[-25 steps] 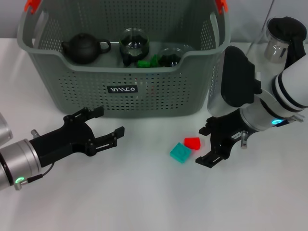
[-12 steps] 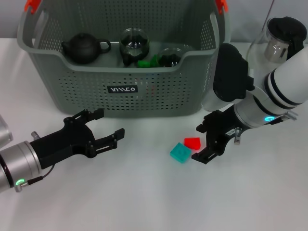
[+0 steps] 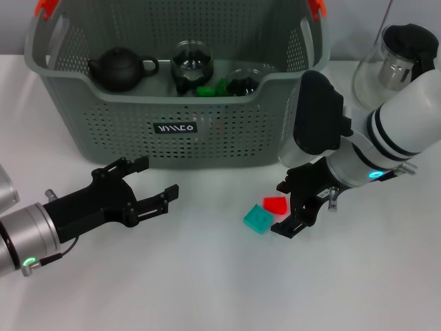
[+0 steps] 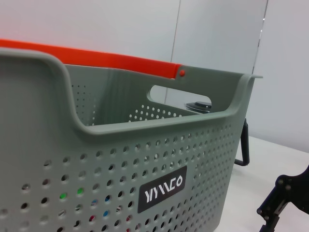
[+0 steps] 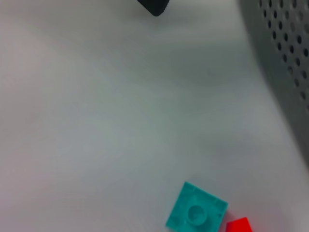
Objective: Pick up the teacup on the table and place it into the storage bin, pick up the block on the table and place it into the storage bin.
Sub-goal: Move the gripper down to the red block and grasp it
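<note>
Left gripper (image 3: 141, 183): lower left of the head view, black fingers spread apart and empty, hanging over the white table (image 3: 207, 289) just in front of the storage bin's front wall, pointing toward frame centre

Storage bin (image 3: 172, 131): large grey-green perforated basket filling the upper left and centre of the head view, orange handle clips at its two top corners, small black label on the front wall; in the left wrist view (image 4: 120, 159) the same front wall and label fill most of the frame, with the orange handle running along the top

Contents of the bin, left to right in the head view: dark teapot (image 3: 120, 67) at the left; glass teacup (image 3: 191, 63) with dark contents near the middle; green block (image 3: 210, 89) low against the front wall; second glass teacup (image 3: 242, 80) to the right of it

Teal block (image 3: 258, 218): flat square piece lying on the table, lower centre of the head view, in front of the bin's right corner; also at the bottom edge of the right wrist view (image 5: 197, 213), single stud on top

Red block (image 3: 275, 204): on the table just beside the teal block, toward the bin; touching or barely apart, cannot tell which; its corner shows at the bottom edge of the right wrist view (image 5: 238, 225)

Right gripper (image 3: 291, 207): centre right of the head view, low over the table, black fingers released and empty, set immediately right of the red block

Glass pitcher (image 3: 400, 62): upper right corner of the head view, black lid and handle, standing behind the right arm
</note>
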